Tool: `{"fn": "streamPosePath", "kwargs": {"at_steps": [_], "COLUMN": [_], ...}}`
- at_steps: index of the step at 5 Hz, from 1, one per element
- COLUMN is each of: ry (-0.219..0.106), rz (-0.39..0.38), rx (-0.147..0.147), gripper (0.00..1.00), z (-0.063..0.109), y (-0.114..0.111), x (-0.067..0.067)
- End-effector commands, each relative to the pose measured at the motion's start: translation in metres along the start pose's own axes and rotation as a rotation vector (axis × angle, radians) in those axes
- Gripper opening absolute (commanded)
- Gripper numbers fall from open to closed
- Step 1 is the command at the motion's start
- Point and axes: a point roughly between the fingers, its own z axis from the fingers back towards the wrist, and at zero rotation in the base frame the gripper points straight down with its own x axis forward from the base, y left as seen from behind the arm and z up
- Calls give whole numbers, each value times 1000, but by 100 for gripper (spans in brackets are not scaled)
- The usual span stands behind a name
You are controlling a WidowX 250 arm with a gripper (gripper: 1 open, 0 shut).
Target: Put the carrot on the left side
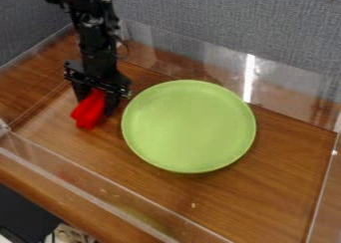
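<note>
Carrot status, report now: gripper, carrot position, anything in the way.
Gripper pointing down, jaws closed on the carrot. Carrot at table level, left of the green plate, apart from it. Nothing blocking the wooden table further left.

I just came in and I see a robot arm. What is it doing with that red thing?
The black robot arm points its gripper straight down onto the carrot, the little red block. Its fingers sit around the top of the block, which rests on the wooden table just left of the green plate. The plate has nothing on it. The carrot goes on the left side, and it is already over there.
</note>
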Motion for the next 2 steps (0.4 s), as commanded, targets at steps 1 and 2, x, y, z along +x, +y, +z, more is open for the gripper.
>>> {"fn": "streamPosePath", "kwargs": {"at_steps": [1,2], "ry": [-27,-36], "rz": [23,40], "rx": [21,33], "gripper": [0,0], "z": [2,-2], "y": [13,21], "x": [9,18]}}
